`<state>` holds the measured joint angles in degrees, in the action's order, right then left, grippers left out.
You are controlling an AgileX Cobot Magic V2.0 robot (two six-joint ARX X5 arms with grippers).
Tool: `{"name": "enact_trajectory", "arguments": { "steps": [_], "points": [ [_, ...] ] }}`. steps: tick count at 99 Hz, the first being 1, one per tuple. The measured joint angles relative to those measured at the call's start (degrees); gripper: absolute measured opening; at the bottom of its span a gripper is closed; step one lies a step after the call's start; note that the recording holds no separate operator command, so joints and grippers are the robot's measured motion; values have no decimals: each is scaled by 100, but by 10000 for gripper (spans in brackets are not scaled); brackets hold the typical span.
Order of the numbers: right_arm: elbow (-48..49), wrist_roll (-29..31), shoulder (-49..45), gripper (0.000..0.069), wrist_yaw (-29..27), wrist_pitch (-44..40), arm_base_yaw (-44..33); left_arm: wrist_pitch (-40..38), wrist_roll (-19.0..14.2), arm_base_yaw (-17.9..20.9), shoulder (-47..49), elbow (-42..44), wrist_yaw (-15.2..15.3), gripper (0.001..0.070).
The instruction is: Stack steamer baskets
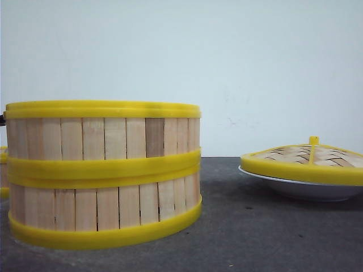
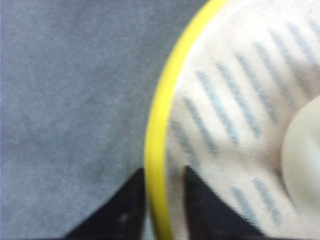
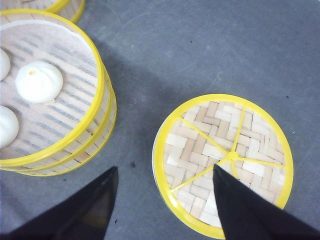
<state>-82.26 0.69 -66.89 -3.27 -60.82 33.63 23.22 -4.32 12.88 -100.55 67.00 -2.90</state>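
Two steamer baskets point(image 1: 105, 175) sit stacked at counter point(image 1: 255, 226) left, buns point(image 3: 39, 81) inside the top one; light, stiff slat walls, likely best pinched at the rim; left hand point(image 2: 162, 210) straddles a third basket's rim narrowly, grip unclear; right hand point(image 3: 165, 200) hangs wide, empty.

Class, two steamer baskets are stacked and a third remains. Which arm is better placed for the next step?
Left: its fingers straddle the third basket's yellow rim. The right gripper hangs open by the lid.
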Motion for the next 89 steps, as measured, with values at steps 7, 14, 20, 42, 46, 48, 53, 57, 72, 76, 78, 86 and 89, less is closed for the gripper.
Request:
{"name": "enact_trajectory", "arguments": {
  "steps": [7, 14, 20, 42, 46, 48, 53, 57, 72, 76, 78, 86, 89],
  "points": [
    [0, 11, 0, 367, 0, 0, 0, -37, -35, 9, 0, 0, 11, 45],
    [0, 17, 0, 367, 0, 0, 0, -39, -35, 13, 0, 0, 15, 31],
    [0, 17, 0, 367, 0, 0, 0, -48, -42, 11, 0, 0, 17, 30],
    [0, 17, 0, 367, 0, 0, 0, 264, -66, 42, -59, 269, -37, 29],
    [0, 17, 0, 367, -26, -2, 2, 409, -61, 55, -76, 428, -66, 29],
    [0, 17, 0, 367, -57, -2, 2, 470, -57, 63, -79, 509, -90, 29],
    [0, 17, 0, 367, -138, -13, 0, 667, 31, 76, -79, 741, -118, 28],
    [0, 20, 0, 367, -208, -33, 0, 855, 87, 87, -76, 951, -116, 28],
    [0, 24, 11, 367, -387, -122, -125, 1659, 232, 138, -76, 1832, -431, 28],
    [0, 22, 24, 367, -387, -129, -197, 1867, 278, 140, -76, 2074, -485, 28],
    [4, 22, 37, 367, -387, -129, -245, 1952, 295, 138, -76, 2190, -503, 28],
    [63, 22, 131, 367, -385, -127, -470, 2269, 369, 101, -70, 2608, -516, 28],
    [111, 22, 186, 367, -380, -125, -568, 2369, 398, 83, -61, 2743, -518, 28]
  ]
}}
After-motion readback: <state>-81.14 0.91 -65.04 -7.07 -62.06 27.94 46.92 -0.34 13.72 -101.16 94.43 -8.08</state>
